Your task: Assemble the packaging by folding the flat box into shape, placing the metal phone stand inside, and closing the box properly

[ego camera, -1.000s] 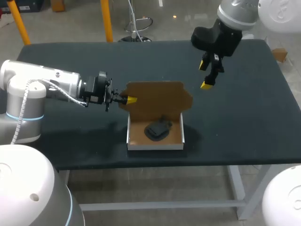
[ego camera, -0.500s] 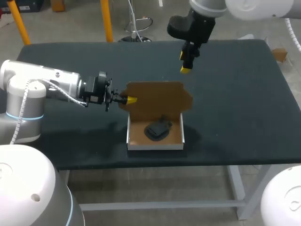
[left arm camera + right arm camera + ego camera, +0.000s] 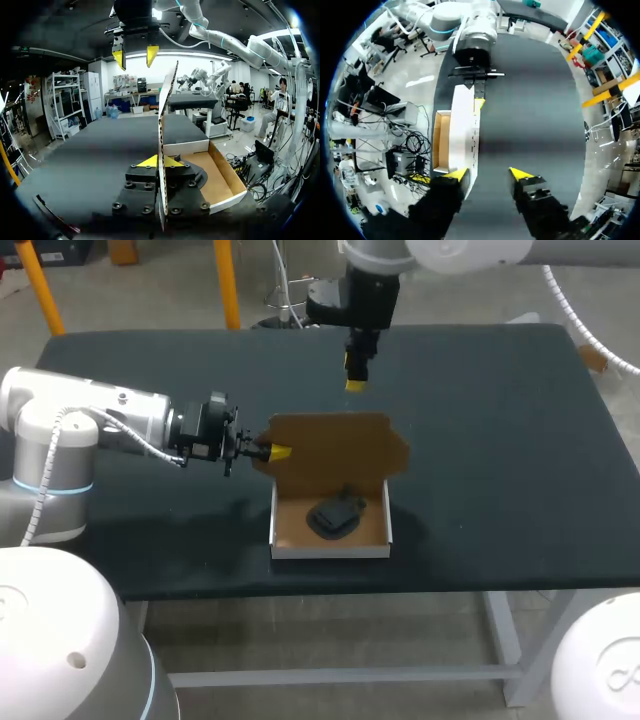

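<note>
A small cardboard box (image 3: 330, 550) sits near the table's front edge, its brown lid (image 3: 340, 445) standing upright at the back. A dark metal phone stand (image 3: 335, 515) lies inside the tray. My left gripper (image 3: 278, 452) is shut on the lid's left edge; in the left wrist view the lid (image 3: 165, 135) shows edge-on between its yellow tips (image 3: 159, 161). My right gripper (image 3: 356, 372) hangs above the table behind the lid, open with nothing between its fingers. It looks down on the box (image 3: 462, 130) from above (image 3: 489, 174).
The dark table top (image 3: 500, 440) stretches bare to the right of the box and behind it. The box stands close to the front edge (image 3: 400, 585). My left arm (image 3: 100, 425) lies low across the table's left part.
My right arm has swung left along the far side of the table to a spot above and behind the lid, its fingers narrowing. Left gripper and box have not moved.
</note>
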Available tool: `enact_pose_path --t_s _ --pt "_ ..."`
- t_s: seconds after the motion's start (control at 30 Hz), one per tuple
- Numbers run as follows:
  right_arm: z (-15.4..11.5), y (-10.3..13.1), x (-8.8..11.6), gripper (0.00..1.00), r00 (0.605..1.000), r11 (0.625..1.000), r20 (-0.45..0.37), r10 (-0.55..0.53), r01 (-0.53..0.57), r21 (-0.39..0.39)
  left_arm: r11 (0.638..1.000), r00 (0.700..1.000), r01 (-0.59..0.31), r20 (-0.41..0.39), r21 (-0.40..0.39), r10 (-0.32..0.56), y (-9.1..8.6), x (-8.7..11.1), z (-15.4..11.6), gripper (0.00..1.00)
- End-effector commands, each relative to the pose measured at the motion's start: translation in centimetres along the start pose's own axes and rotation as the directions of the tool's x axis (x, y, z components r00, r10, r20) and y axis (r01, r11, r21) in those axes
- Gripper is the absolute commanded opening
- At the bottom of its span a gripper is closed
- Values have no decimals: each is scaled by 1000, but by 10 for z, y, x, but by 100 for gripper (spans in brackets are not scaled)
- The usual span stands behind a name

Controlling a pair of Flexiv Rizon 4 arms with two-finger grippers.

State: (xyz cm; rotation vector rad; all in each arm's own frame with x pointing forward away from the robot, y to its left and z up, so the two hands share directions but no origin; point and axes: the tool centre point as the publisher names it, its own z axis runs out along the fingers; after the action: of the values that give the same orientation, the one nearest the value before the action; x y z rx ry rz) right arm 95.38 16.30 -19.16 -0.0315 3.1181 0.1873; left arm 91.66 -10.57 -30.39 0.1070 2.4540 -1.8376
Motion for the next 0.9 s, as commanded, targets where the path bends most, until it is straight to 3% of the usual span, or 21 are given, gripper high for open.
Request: enact_pose_path --t_s 0.03,0.53,0.9 --pt "10 10 -7 53 999 992 -35 -5 9 127 1000 1000 -1 0 2 1 1 1 0 0" --pt "35 25 10 49 995 989 -69 -66 74 127 1000 1000 -1 0 2 1 1 1 0 0" --pt "39 22 29 48 995 990 -70 -74 82 116 1000 1000 -1 0 2 1 1 1 0 0"
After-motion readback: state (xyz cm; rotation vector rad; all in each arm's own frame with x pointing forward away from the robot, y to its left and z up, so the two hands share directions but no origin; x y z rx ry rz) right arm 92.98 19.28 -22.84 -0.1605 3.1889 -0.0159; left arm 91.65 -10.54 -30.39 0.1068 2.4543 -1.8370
